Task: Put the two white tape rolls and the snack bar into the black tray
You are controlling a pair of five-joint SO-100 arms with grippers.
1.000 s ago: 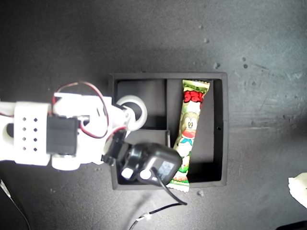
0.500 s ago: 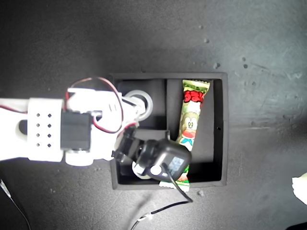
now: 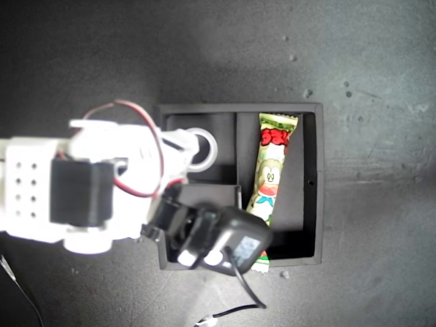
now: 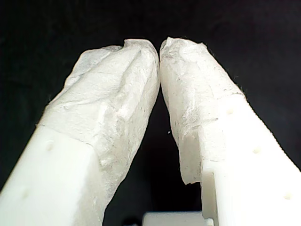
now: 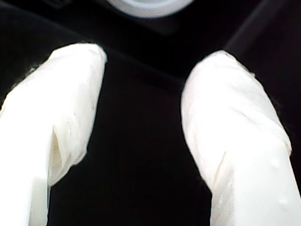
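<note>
Second wrist view shows my second end effector [image 5: 141, 108] with its fingers spread and nothing between them, one white tape roll [image 5: 148, 5] just beyond — released, I judge. My first end effector [image 4: 159, 47] is pressed together, empty. In the exterior view that roll [image 3: 199, 148] lies in a small section of the black tray [image 3: 319, 178], the snack bar [image 3: 268, 178] in the long one. A second roll is not visible. Half a second ago the arm sat nearer the roll; now it is backing off.
</note>
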